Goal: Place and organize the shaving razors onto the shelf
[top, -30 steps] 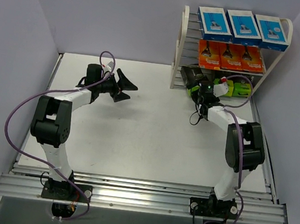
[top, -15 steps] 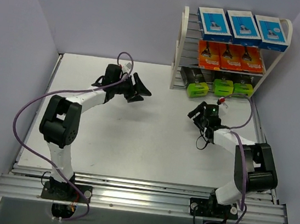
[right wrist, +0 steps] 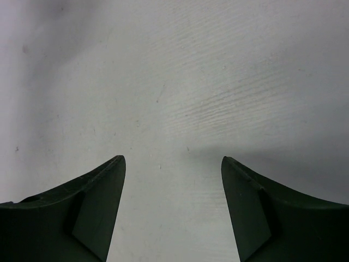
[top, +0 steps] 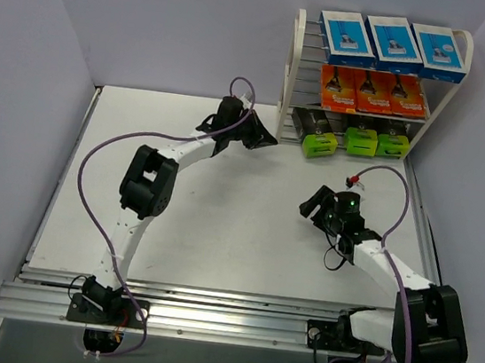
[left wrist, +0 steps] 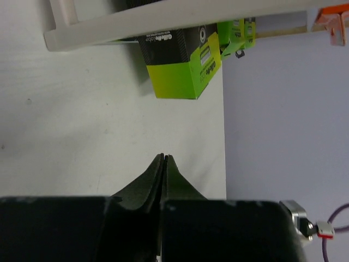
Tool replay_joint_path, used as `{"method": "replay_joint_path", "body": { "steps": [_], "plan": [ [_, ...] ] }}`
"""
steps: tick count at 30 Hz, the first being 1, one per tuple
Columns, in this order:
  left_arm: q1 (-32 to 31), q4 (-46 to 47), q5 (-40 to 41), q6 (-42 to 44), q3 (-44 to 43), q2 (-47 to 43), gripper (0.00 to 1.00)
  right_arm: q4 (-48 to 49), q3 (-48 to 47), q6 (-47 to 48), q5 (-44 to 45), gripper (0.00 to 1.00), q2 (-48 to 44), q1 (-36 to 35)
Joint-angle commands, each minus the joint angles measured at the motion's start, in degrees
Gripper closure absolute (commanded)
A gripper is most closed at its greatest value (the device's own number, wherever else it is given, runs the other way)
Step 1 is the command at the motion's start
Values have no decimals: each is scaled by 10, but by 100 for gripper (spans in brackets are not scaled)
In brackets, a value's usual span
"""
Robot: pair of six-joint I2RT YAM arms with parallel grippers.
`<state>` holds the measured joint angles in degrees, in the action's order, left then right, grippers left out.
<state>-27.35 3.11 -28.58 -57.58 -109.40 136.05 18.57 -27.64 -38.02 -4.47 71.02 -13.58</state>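
— Where does the stock sit right now?

— From the top camera I count nine packs, all on the shelf (top: 290, 71) at the far right corner of the table (top: 218, 232). The three blue-and-white packs (top: 395, 42) lie side by side on the top tier. The three orange packs (top: 372, 91) are on the tier below. The three black packs (top: 359, 141) are lowest, with their lime-green ends poking out toward me.

— And your claws?

— The left gripper (top: 266, 138) is pinched fully together with nothing in it. It hangs just beside the shelf's near left corner. On its wrist camera I see the fingertips (left wrist: 163, 158) pressed tip to tip above the tabletop. A black-and-lime Gillette pack (left wrist: 182, 65) sticks out under the cream frame ahead, apart from them.

— The right one?

— The right gripper (top: 313, 207) is well clear of the shelf, over the open table. Its jaws stand wide apart and hold nothing; between them I see only bare white tabletop.
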Motion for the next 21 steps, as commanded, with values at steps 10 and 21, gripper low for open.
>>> {"method": "replay_joint_path", "body": {
  "steps": [10, 21],
  "plan": [
    [-62, 1, 162, -88, -209, 132, 98, -70, 55, 15, -28, 33, -99, -4],
    [-87, -70, 280, -133, -319, 207, 98, -81, 70, 18, -64, 32, -119, 0]
  ]
}}
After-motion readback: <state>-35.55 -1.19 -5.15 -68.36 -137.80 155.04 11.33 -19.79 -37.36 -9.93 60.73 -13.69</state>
